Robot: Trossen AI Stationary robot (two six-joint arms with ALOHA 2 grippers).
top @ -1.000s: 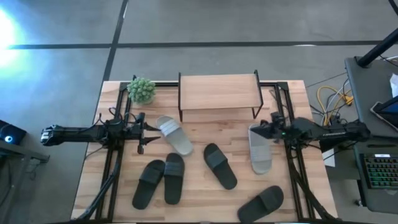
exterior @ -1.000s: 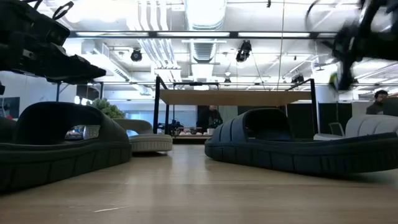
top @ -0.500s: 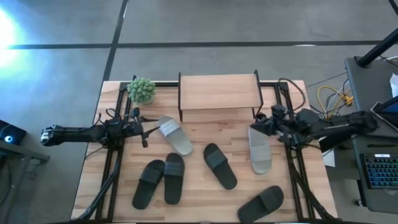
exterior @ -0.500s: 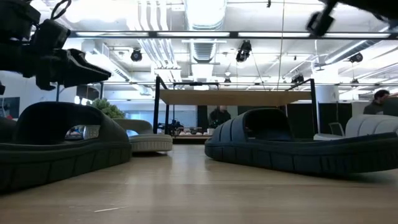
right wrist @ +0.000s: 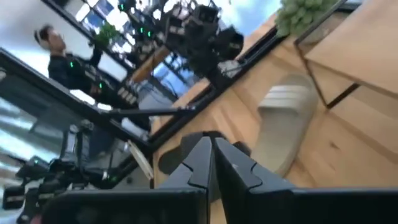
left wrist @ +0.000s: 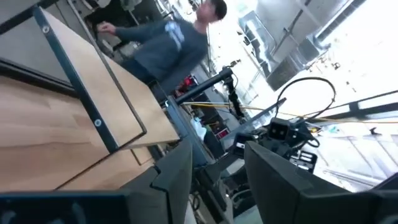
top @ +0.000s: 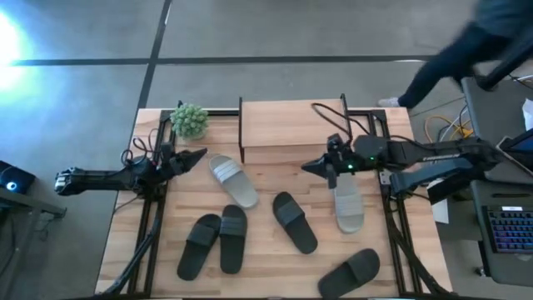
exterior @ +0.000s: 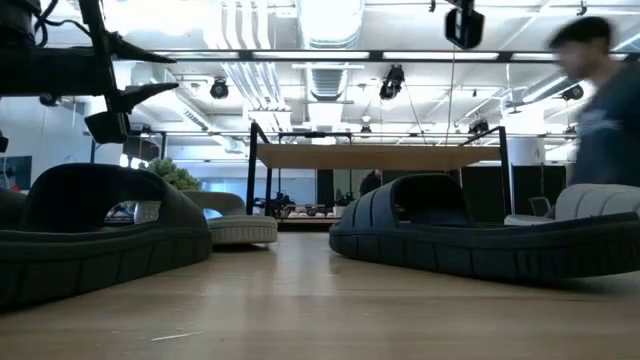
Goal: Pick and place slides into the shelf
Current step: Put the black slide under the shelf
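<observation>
Since a moment ago, your right gripper (top: 310,166) has swung in from the table's edge and is now hanging just in front of the small shelf with the light wooden top and thin black frame (top: 291,122), near its right leg, fingers pressed together and holding nothing. Your left gripper (top: 198,155) has turned to point at the shelf's left leg, fingers spread, also holding nothing. A light grey slide (top: 232,179) is lying in front of the shelf's left leg, and another light grey slide (top: 348,202) is lying below the right gripper. Four black slides (top: 295,222) are lying farther from the shelf. A person in a dark top (top: 466,46) is walking past behind the shelf.
</observation>
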